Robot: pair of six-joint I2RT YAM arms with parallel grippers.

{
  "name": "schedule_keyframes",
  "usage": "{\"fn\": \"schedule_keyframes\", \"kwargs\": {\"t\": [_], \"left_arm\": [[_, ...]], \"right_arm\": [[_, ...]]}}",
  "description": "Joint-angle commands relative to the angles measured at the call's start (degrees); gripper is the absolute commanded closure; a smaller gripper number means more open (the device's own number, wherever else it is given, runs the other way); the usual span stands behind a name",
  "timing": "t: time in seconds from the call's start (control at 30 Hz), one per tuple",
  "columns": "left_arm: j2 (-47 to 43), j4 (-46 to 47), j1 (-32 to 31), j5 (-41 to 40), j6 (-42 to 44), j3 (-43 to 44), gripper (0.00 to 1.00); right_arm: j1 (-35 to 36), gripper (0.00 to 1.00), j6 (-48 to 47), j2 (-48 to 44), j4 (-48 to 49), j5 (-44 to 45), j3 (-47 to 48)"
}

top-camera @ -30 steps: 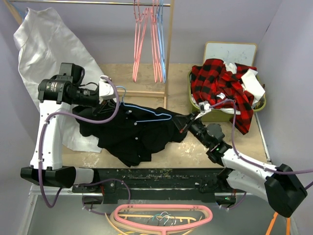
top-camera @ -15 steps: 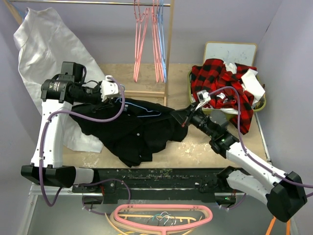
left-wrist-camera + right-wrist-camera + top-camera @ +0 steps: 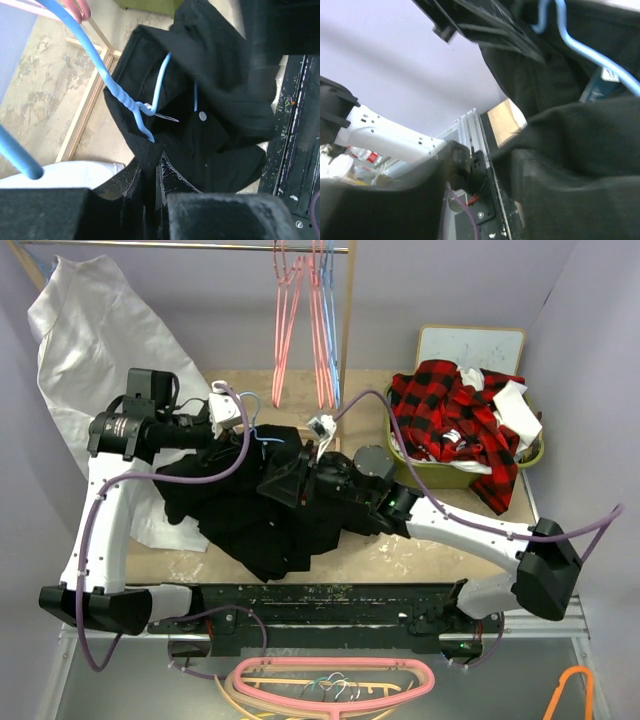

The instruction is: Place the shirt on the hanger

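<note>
1. The left gripper (image 3: 148,180), jaws pinched nearly together, holds the hanger (image 3: 121,96) below its twisted neck, under cloth.
2. The right gripper (image 3: 285,480), just right of the hanger, is partly open at a fold of the shirt (image 3: 250,530), which drapes over and below the hanger.
3. The right arm should draw the fold across the wire shoulder slowly, with the hanger held level.
4. The wire is thin, smooth and triangular. The fabric is soft, limp and likely to snag.

The black shirt (image 3: 262,515) sits bunched at mid-table. The light blue wire hanger (image 3: 120,93) pokes from its 12 o'clock edge, mostly swallowed by fabric.
</note>
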Motion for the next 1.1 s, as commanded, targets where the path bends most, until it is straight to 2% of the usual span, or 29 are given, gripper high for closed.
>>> {"fn": "schedule_keyframes", "kwargs": {"t": [0.0,0.03,0.1,0.27,0.37,0.43,0.5,0.63,0.83,0.93,1.07], "left_arm": [[-4.5,4.0,0.2,6.1,-2.8,-0.9,1.00],[-5.0,3.5,0.2,6.3,-2.0,-1.5,1.00],[-5.3,2.4,0.1,6.9,-0.4,-2.9,1.00],[-5.4,-1.1,0.0,9.5,5.8,-5.0,1.00],[-5.1,-3.3,-0.2,9.6,9.7,-5.8,1.00],[-4.8,-5.8,-0.7,9.2,12.6,-5.7,1.00],[-4.9,-8.4,-1.4,8.8,16.1,-5.4,1.00],[-5.1,-12.6,-2.8,8.7,21.6,-4.1,1.00],[-5.1,-14.3,-4.5,9.0,25.8,-3.4,1.00],[-4.7,-13.0,-4.6,8.9,25.1,-2.9,1.00],[-4.3,-12.7,-4.6,8.8,24.9,-2.3,1.00]], "right_arm": [[-0.3,0.08,-5.6,-5.4,9.3,-1.9,-5.8],[0.1,0.01,-8.3,-9.3,10.9,0.0,-10.0],[0.9,0.00,-13.5,-17.0,10.5,2.9,-16.5],[1.0,0.00,-35.2,-31.7,-9.9,11.8,-16.4],[1.0,0.00,-50.4,-35.5,-20.6,14.3,-16.5],[0.8,0.00,-55.5,-33.8,-27.4,18.1,-13.7],[-1.6,0.00,-55.4,-30.8,-31.1,16.3,-9.9],[-13.4,0.00,-46.7,-25.0,-29.7,-4.6,-5.4],[-14.9,0.06,-43.1,-15.5,-29.6,-18.8,0.8],[-15.0,0.13,-44.1,-10.8,-34.0,-22.2,5.3],[-15.0,0.17,-43.2,-9.6,-32.7,-24.8,4.4]]}}
